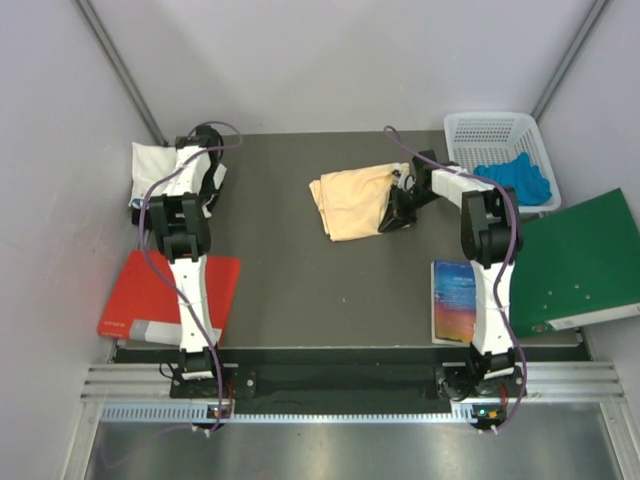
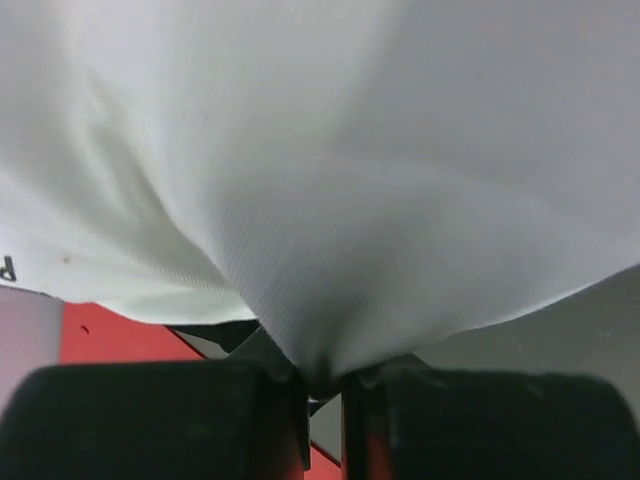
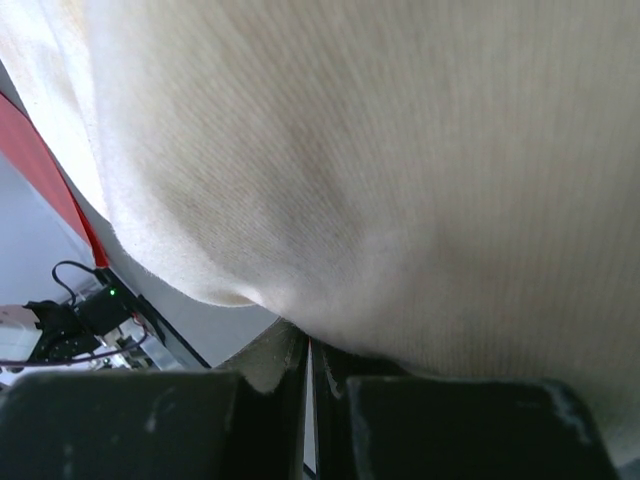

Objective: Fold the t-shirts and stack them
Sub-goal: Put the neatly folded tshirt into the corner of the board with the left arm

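Observation:
The white t-shirt [image 1: 150, 165] lies bunched at the table's far left edge. My left gripper [image 1: 207, 188] is over its right side. In the left wrist view my left gripper [image 2: 322, 385] is shut on a fold of the white t-shirt [image 2: 330, 150], which fills the view; a small dark print shows at its left edge. The peach-yellow t-shirt [image 1: 350, 200] lies folded at the far middle of the table. My right gripper [image 1: 393, 212] is at its right edge. In the right wrist view my right gripper [image 3: 310, 350] is shut on the peach-yellow t-shirt [image 3: 400, 150].
A red folder [image 1: 165, 295] lies at the near left and also shows in the left wrist view [image 2: 100, 335]. A white basket [image 1: 500, 128] holding a blue cloth [image 1: 520, 178] stands far right. A green folder [image 1: 580, 260] and a blue book [image 1: 455, 300] lie at the right.

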{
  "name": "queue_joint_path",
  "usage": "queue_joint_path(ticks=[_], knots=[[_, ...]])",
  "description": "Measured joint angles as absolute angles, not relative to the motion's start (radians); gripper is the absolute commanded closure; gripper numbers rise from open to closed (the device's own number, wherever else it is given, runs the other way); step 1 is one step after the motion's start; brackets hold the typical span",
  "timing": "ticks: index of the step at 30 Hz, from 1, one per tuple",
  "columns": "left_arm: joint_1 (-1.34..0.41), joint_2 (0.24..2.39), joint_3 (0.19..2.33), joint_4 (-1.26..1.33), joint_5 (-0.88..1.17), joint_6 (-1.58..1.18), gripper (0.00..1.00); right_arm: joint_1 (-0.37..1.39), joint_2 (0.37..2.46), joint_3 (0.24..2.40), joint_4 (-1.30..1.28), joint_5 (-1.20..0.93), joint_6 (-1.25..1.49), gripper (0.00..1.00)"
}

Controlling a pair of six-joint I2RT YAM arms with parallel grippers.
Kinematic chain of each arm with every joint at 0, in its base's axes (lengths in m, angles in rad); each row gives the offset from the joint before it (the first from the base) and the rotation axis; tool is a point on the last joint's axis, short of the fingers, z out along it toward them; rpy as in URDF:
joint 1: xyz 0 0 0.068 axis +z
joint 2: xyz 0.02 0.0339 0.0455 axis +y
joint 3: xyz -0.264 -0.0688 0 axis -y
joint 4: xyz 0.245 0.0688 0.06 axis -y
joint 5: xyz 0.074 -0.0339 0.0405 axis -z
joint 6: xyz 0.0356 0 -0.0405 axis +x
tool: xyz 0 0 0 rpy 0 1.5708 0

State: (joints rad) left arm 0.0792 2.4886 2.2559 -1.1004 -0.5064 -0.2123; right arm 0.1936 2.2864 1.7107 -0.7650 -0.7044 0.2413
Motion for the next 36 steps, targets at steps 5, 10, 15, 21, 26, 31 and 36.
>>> queue_joint_path(ticks=[5,10,15,21,26,31,36], knots=[[0.097,2.479,2.246,-1.095,-0.466,-0.209,1.0,0.194,2.293,1.723,-0.773,-0.703,0.239,1.0],[0.118,2.438,2.188,-1.055,-0.39,-0.203,1.0,0.194,2.299,1.736,-0.777,-0.703,0.239,1.0],[0.132,2.4,2.122,-1.011,-0.302,-0.196,1.0,0.194,2.304,1.75,-0.779,-0.701,0.24,1.0],[0.115,2.373,2.069,-0.972,-0.274,-0.178,1.0,0.194,2.309,1.756,-0.776,-0.701,0.246,1.0],[0.07,2.372,2.059,-0.974,-0.282,-0.173,1.0,0.194,2.309,1.756,-0.774,-0.701,0.247,1.0],[0.001,2.372,2.059,-0.997,-0.229,-0.178,1.0,0.194,2.309,1.753,-0.77,-0.701,0.25,1.0],[-0.063,2.378,2.06,-1.002,-0.111,-0.202,0.84,0.193,2.307,1.74,-0.754,-0.708,0.258,1.0]])
